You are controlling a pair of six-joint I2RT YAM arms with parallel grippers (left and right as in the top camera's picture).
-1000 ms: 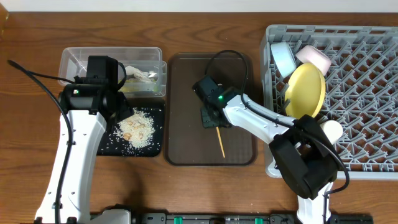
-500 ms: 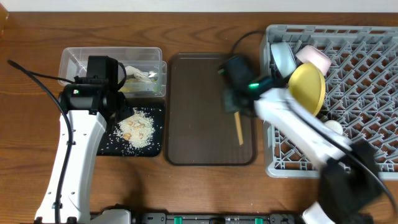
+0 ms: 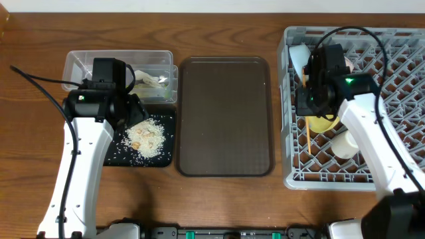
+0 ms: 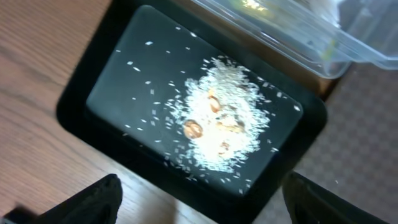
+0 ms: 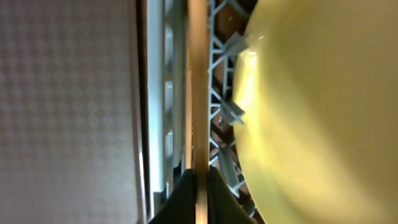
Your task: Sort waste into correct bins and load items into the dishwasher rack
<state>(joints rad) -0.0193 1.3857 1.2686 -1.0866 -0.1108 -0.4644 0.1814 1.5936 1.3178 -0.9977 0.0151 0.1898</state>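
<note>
Rice scraps (image 4: 221,127) in black tray (image 4: 99,93)

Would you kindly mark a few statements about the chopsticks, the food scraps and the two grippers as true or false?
1. The right gripper is shut on the chopsticks over the dishwasher rack. True.
2. The rice-like scraps lie in the clear tub. False: they lie in the black tray.
3. The chopsticks rest on the brown serving tray. False: they are held over the rack, beside the yellow plate.
4. The left gripper hovers open above the black tray. True.
</note>
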